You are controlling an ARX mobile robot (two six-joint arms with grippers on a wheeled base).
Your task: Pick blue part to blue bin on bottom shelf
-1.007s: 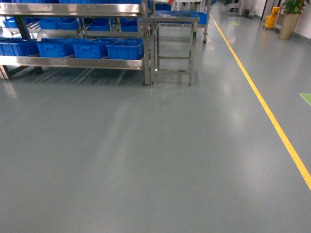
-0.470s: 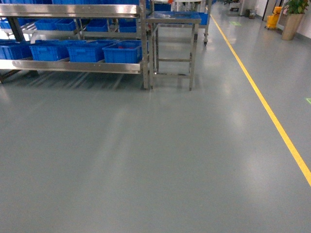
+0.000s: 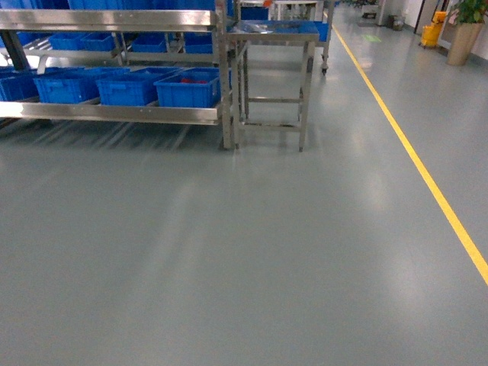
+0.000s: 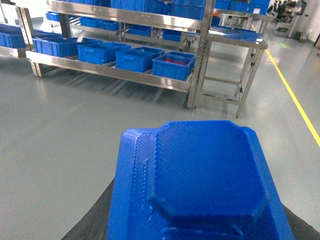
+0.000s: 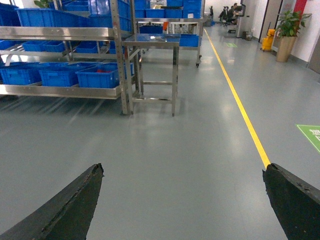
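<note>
the blue part [image 4: 200, 185] fills the near half of the left wrist view, held between the black fingers [image 4: 87, 220] of the left gripper [image 4: 200, 225], well short of the blue bin [image 4: 173, 65] at the right end of the bottom shelf [image 4: 110, 70] far ahead; the right gripper [image 5: 182, 200] is spread wide and empty. it looks stiff, light printed plastic with a smooth, slightly glossy skin, best pinched on its flat side walls. its raised octagonal face looks up, but its long axis i cannot tell.
</note>
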